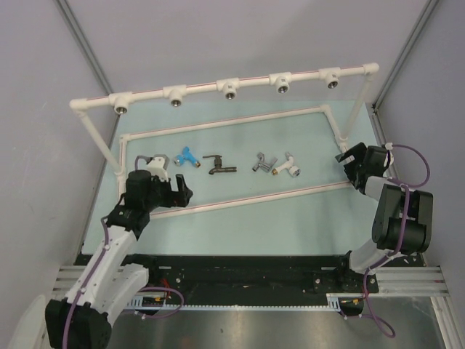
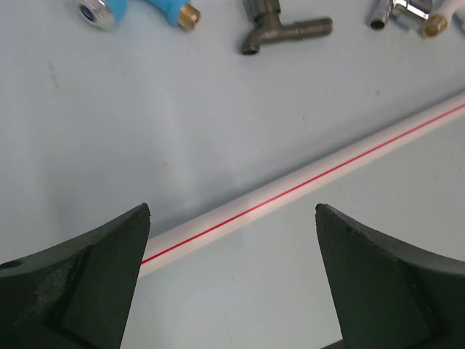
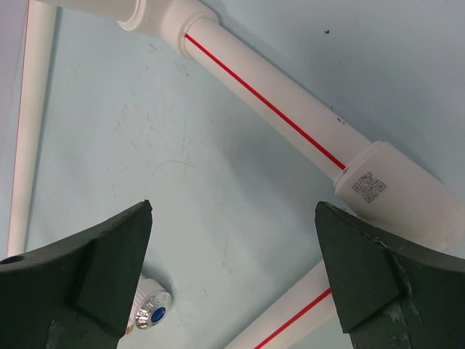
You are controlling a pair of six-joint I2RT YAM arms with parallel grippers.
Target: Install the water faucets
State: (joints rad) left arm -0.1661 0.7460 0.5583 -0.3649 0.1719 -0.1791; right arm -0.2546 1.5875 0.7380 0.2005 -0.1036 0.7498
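Observation:
The water faucets lie in a row on the pale green mat inside the pipe frame: blue (image 1: 187, 157), dark brown (image 1: 218, 167), silver-grey (image 1: 261, 161) and white (image 1: 288, 167). My left gripper (image 1: 184, 191) hovers open and empty over the frame's front pipe (image 2: 312, 171), short of the blue faucet (image 2: 138, 11) and the dark one (image 2: 283, 29). My right gripper (image 1: 347, 169) is open and empty at the frame's right end. In the right wrist view its fingers (image 3: 232, 211) straddle bare mat, and a faucet's round cap with a blue dot (image 3: 149, 314) peeks out beside the left finger.
A raised white pipe rail across the back carries several tee fittings with metal sockets (image 1: 229, 93). A slanted pipe (image 3: 269, 102) ends in a white joint with a printed code (image 3: 396, 196) close to my right gripper. Grey walls enclose the table.

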